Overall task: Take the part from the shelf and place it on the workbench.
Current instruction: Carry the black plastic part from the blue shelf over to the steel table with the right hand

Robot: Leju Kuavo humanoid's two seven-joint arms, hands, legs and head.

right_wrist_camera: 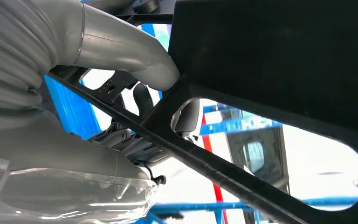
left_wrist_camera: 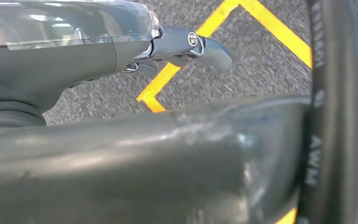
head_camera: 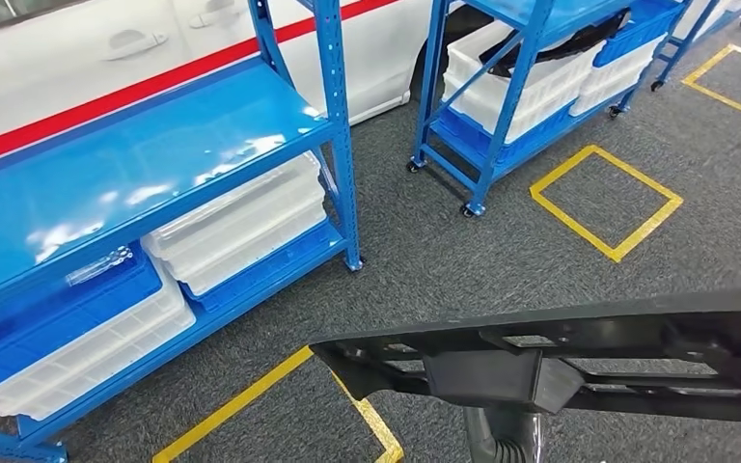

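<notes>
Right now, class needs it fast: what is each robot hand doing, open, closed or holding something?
Left robot hand: open; its fingers show over the floor beside the black part.
Right robot hand: grips the black part.

Three blue shelves (head_camera: 154, 164), one black part (head_camera: 579, 362), several white bins (head_camera: 241, 227).

Bright overhead glare, blurred close-ups

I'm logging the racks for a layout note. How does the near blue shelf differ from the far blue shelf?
The near blue shelf has a bare glossy top; the far blue shelf carries a dark object on its lower level. The far shelf stands on small wheels, and so does the near shelf. Both are blue steel, hold white bins below, and stand on grey carpet beside yellow floor tape.
</notes>
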